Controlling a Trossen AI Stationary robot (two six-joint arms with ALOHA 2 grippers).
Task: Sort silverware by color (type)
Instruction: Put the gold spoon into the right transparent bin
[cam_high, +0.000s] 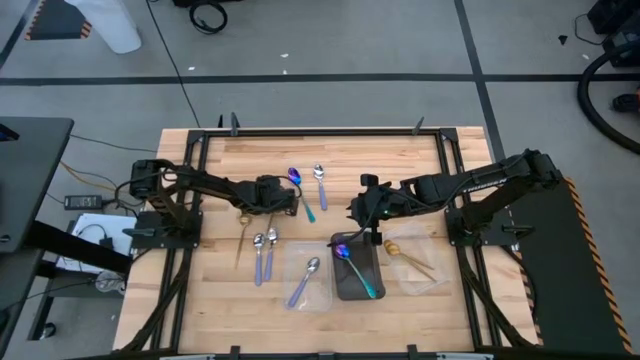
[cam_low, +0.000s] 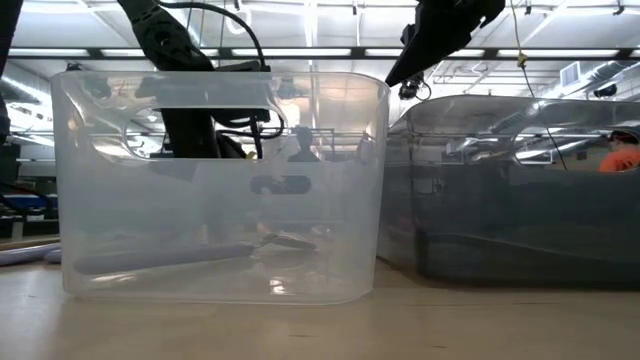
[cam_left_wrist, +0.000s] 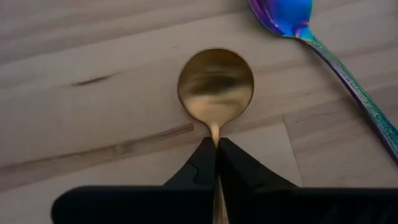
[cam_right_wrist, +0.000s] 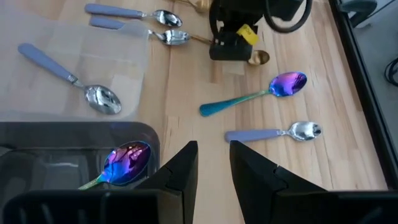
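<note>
My left gripper (cam_high: 276, 196) (cam_left_wrist: 216, 144) is at the table's middle left, shut on a gold spoon (cam_left_wrist: 215, 84) that points its bowl away from the fingers. My right gripper (cam_high: 358, 218) (cam_right_wrist: 213, 163) is open and empty above the far end of the dark tray (cam_high: 368, 262). That tray holds an iridescent spoon (cam_high: 352, 262) (cam_right_wrist: 127, 163). A second iridescent spoon (cam_high: 300, 190) (cam_right_wrist: 261, 93) lies flat on the wood just beside the left gripper. A second gold spoon (cam_high: 241, 232) lies to its left. Two lavender-handled silver spoons (cam_high: 263, 254) lie nearer. My left gripper pinches the gold spoon's thin neck (cam_left_wrist: 214, 132), just behind the bowl, between its two fingertips. The fingers lie along the spoon, and the handle runs back between them. The bowl (cam_left_wrist: 215, 84) faces up close over the wood; whether it touches the table I cannot tell.
A clear tray (cam_high: 322, 292) holds one silver spoon (cam_high: 305, 280). Another clear tray (cam_high: 432, 262) at the right holds two gold spoons (cam_high: 405, 255). One silver spoon (cam_high: 320, 182) lies toward the far edge. In the low view the clear tray (cam_low: 220, 180) and dark tray (cam_low: 520, 190) fill the foreground.
</note>
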